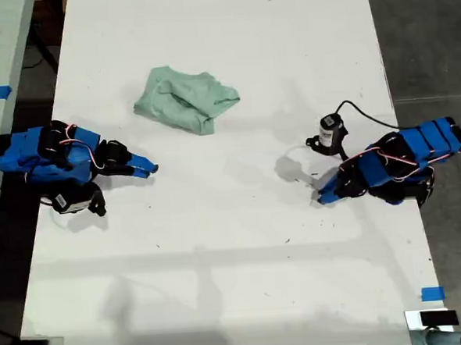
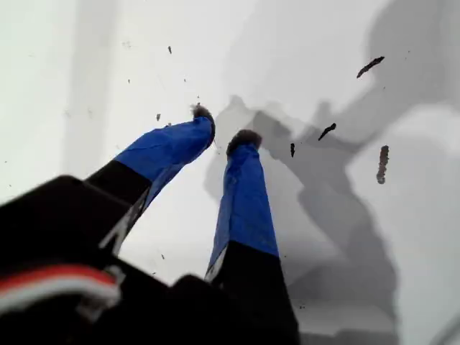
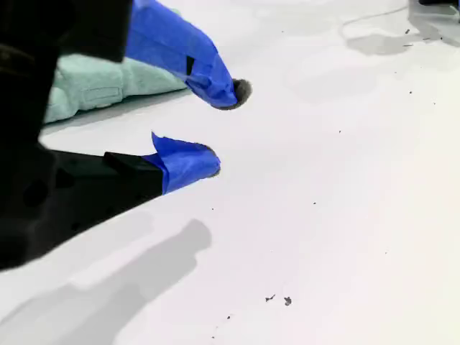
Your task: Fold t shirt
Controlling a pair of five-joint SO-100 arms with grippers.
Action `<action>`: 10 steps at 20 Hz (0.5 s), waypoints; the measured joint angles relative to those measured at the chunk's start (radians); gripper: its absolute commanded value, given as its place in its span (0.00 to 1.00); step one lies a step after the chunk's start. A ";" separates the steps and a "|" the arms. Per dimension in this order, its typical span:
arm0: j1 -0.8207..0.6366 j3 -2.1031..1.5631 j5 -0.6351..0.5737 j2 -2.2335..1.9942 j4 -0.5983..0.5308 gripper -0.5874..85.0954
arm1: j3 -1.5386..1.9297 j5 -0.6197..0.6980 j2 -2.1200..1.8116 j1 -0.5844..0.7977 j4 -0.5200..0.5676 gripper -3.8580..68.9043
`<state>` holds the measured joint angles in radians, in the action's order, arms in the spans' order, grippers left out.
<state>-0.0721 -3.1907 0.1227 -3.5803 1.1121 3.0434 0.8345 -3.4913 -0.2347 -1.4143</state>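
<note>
One t shirt point(image 1: 185, 98) bundled on table point(image 1: 236, 258) — both pincers empty

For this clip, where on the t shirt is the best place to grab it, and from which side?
Likely the loose folded edge of the t shirt at its lower corner in the exterior view, approached low from that side. The bundle is lumpy there and stands off the table, so a finger can slip under. My second gripper sees it nearby.

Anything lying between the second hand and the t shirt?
No, only bare white table separates my second hand from the t shirt, as the exterior view shows.
</note>
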 measured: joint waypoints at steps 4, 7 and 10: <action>0.000 0.000 0.000 0.000 0.000 0.14 | 0.000 0.000 0.000 0.000 0.000 0.13; 0.000 0.000 0.000 0.000 0.000 0.14 | 0.000 0.000 0.000 0.000 0.000 0.13; 0.000 0.000 0.000 0.000 0.000 0.14 | 0.000 0.000 0.000 0.000 0.000 0.12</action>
<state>-0.0721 -3.1907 0.1227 -3.5803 1.1121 3.0434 0.8345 -3.4913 -0.2347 -1.4143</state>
